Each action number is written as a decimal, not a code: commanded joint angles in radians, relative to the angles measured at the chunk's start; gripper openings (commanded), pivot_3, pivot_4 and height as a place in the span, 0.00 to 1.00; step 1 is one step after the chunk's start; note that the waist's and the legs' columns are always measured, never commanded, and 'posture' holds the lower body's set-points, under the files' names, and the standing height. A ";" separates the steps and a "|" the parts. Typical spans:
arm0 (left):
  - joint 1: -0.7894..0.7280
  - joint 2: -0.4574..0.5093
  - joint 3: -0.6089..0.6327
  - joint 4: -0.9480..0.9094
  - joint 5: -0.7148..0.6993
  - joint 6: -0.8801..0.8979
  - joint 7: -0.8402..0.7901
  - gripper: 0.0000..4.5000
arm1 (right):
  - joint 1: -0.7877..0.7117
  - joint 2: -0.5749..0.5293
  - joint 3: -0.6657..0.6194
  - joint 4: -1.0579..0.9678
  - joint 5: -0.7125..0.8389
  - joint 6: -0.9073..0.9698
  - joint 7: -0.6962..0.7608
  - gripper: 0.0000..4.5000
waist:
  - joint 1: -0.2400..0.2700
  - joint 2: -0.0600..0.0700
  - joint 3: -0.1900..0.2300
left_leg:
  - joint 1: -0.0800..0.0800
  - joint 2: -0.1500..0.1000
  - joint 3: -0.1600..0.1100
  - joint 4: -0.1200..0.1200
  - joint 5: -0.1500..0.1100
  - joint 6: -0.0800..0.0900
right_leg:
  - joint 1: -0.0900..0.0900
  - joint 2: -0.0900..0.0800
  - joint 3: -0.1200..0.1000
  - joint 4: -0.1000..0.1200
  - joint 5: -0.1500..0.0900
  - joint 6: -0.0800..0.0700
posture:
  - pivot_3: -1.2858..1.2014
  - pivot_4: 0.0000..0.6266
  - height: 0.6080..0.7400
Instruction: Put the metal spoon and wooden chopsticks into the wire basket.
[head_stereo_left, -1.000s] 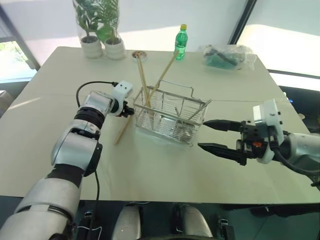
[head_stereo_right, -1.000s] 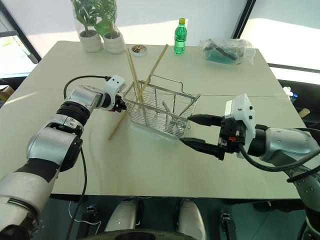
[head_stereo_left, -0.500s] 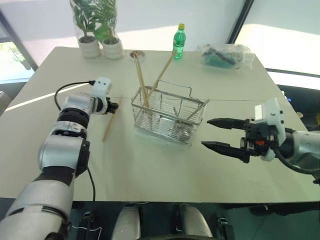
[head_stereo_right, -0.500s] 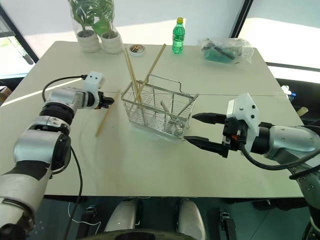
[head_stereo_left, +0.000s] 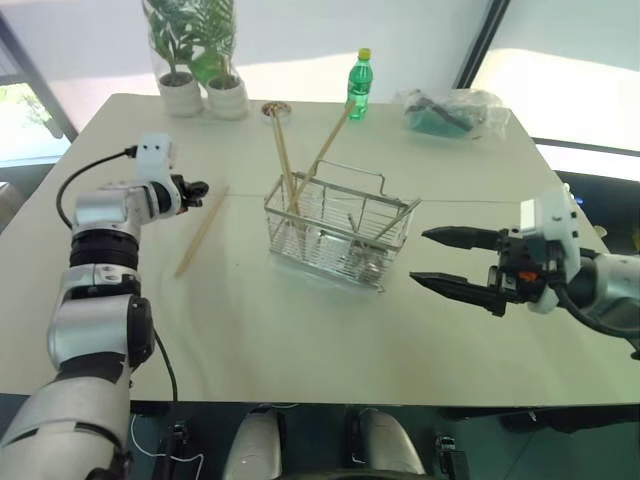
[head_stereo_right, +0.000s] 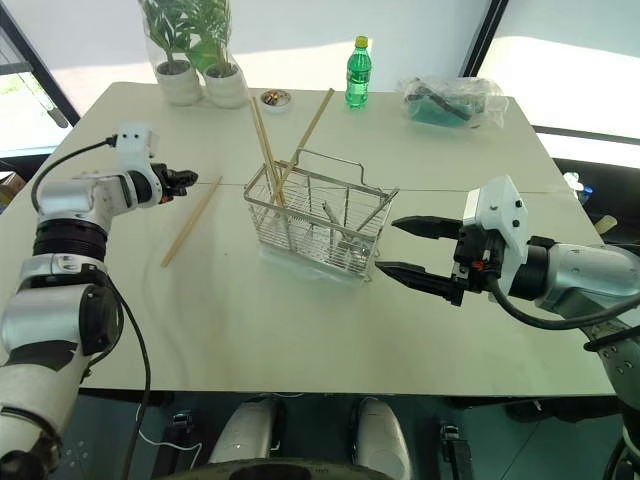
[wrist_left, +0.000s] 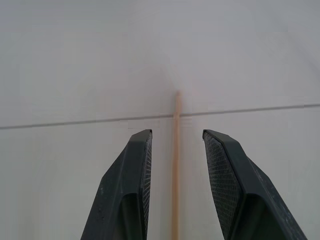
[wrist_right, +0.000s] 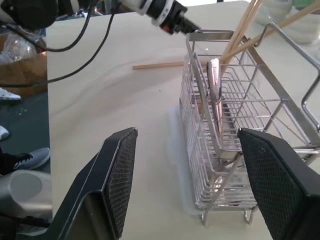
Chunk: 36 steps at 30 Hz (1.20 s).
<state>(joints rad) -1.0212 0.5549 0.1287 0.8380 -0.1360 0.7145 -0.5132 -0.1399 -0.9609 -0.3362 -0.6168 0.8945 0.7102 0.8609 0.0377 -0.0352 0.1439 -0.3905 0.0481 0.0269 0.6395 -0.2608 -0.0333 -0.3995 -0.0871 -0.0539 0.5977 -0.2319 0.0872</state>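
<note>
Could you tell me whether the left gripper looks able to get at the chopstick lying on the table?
Probably yes: the left gripper is open with the loose chopstick lying beyond and below its fingers on bare table, nothing blocking.

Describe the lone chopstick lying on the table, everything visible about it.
The loose chopstick is a thin, straight, light tan stick, wood by its look. It lies flat on the white table, slanting, apart from the wire basket and to its left. Its far end lies by the left pincer, whose open fingers are above the table, not around the stick. No grip on it can be seen.
</note>
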 joint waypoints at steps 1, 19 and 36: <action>-0.037 -0.003 -0.073 0.037 0.052 0.039 -0.021 0.38 | -0.040 0.005 -0.007 0.010 0.001 -0.014 -0.010 0.74 | 0.002 0.000 0.000 | 0.000 0.000 0.000 0.000 0.000 0.000 | 0.000 0.000 0.000 0.000 0.000 0.000 | 0.52 0.24 0.83; -0.125 -0.028 -0.140 0.330 0.154 -0.089 -0.021 0.08 | -0.059 0.007 -0.051 0.029 0.037 0.002 -0.065 0.74 | 0.001 0.001 0.000 | 0.000 0.000 0.000 0.001 0.000 0.000 | 0.000 0.000 0.000 0.000 0.000 -0.001 | 0.52 0.24 0.83; -0.161 -0.003 0.169 -0.051 -0.090 -0.363 0.068 0.01 | -0.060 0.002 -0.043 0.026 0.039 0.003 -0.068 0.74 | 0.001 -0.002 0.001 | -0.005 0.001 0.000 0.002 0.000 0.000 | -0.004 -0.001 0.000 0.001 0.000 0.000 | 0.52 0.24 0.83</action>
<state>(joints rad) -1.1365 0.5400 0.2117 0.9222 -0.1419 0.3998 -0.4672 -0.1997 -0.9522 -0.3455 -0.5760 0.9218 0.7149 0.7903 0.0383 -0.0372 0.1453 -0.3951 0.0488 0.0271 0.6419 -0.2609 -0.0334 -0.4030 -0.0884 -0.0540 0.5981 -0.2314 0.0874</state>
